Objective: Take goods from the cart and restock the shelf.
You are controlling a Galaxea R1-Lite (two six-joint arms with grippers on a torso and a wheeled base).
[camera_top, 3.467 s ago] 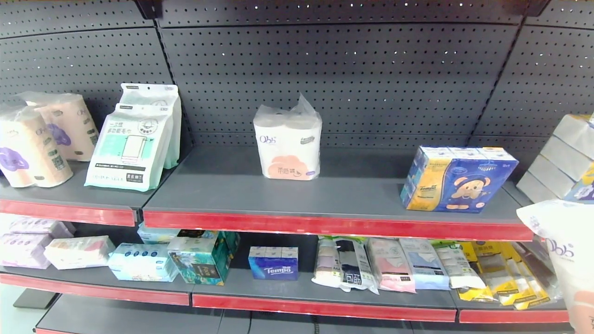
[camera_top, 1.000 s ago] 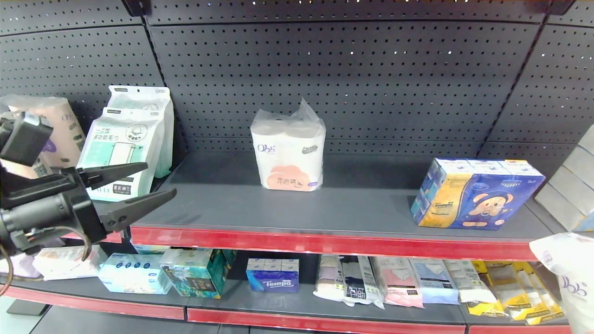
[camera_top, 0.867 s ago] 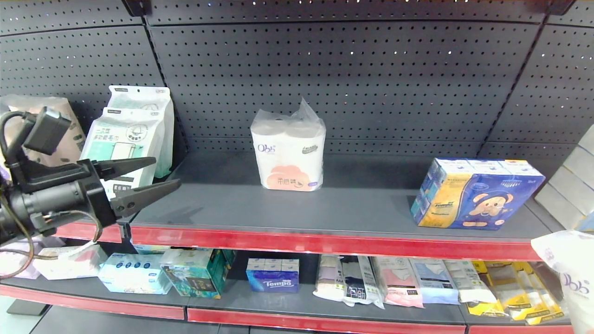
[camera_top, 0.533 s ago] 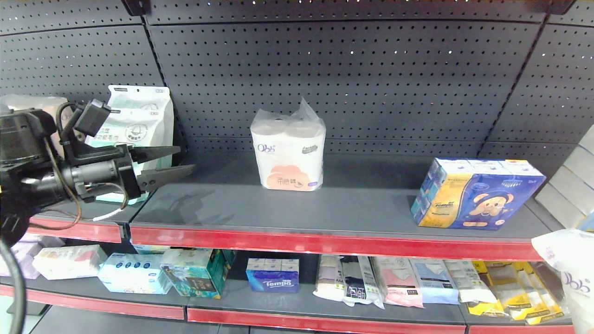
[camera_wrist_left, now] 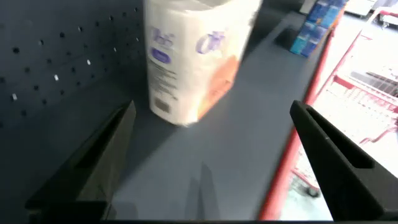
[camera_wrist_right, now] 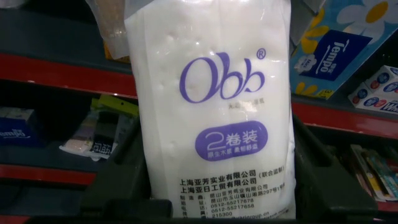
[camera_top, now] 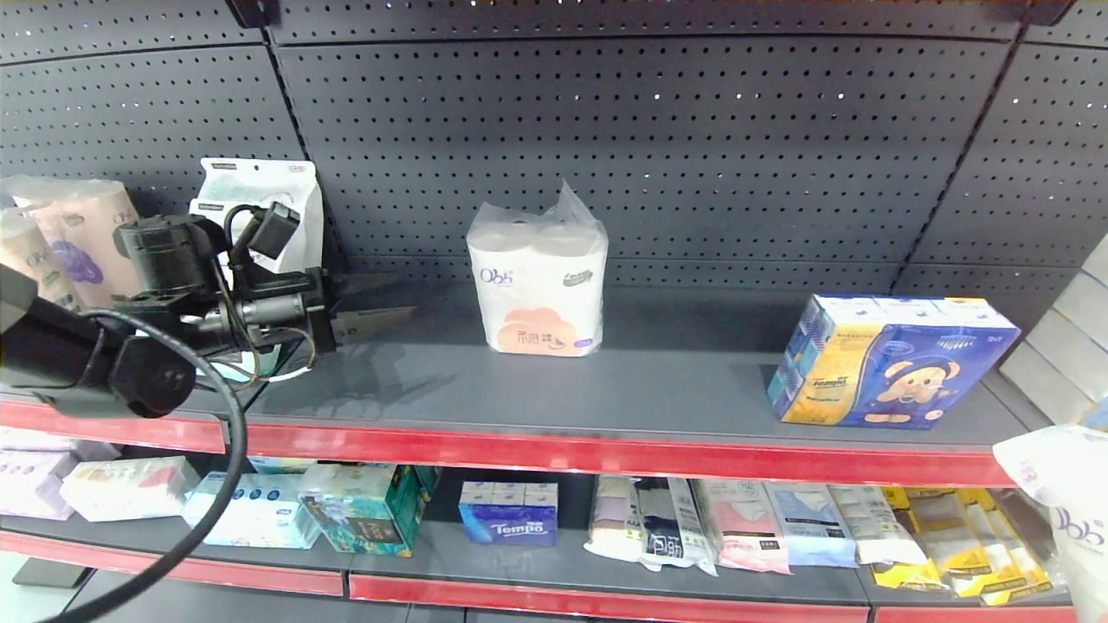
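A white toilet-roll pack (camera_top: 537, 277) stands upright mid-shelf on the upper grey shelf (camera_top: 658, 381). My left gripper (camera_top: 405, 294) hovers open just above the shelf, a short way left of that pack and pointing at it. From the left wrist view the pack (camera_wrist_left: 193, 56) stands ahead of the left gripper (camera_wrist_left: 211, 106), beyond the fingertips and not touched. My right gripper (camera_wrist_right: 217, 130) is shut on a second white roll pack (camera_wrist_right: 211, 106), held upright in front of the shelf's red edge. This held pack (camera_top: 1065, 502) shows at the lower right corner.
A blue and yellow tissue box (camera_top: 892, 359) sits at the shelf's right. Green-white pouches (camera_top: 251, 186) and pink roll packs (camera_top: 69, 238) stand behind my left arm. The lower shelf (camera_top: 519, 554) holds several tissue packs. A red cart (camera_wrist_left: 367, 112) stands beyond the shelf edge.
My left arm came up from the lower left and swung right over the upper shelf, its open fingers now closer to the standing roll pack. The right gripper's pack barely moved.
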